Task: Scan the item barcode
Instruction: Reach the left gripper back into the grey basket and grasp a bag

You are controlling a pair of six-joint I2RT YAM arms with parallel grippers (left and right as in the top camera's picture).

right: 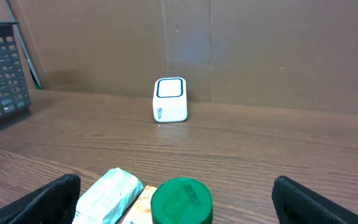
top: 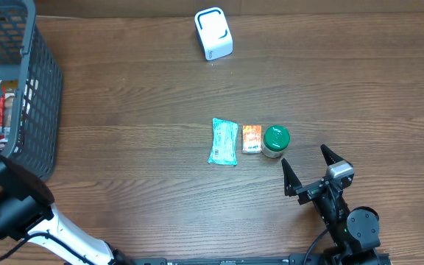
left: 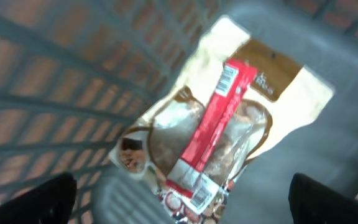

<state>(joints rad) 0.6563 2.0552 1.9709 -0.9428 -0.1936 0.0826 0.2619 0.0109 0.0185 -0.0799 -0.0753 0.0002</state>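
My left gripper (left: 180, 190) hangs open inside the grey basket (top: 39, 88). It is above a cream and brown snack bag (left: 166, 134) with a red stick packet (left: 213, 124) lying across it. The packet shows a barcode label at each end, and neither finger touches it. The white scanner (top: 213, 33) stands at the table's far side, also visible from the right wrist (right: 170, 99). My right gripper (top: 304, 156) rests open near the front edge, just in front and to the right of a green-lidded jar (top: 276, 138) that sits between its fingers' line of sight (right: 180, 199).
A teal packet (top: 224, 141) and a small orange box (top: 252, 138) lie in a row left of the jar. The basket's mesh walls (left: 55, 81) close in around my left gripper. A brown wall (right: 260, 50) backs the table.
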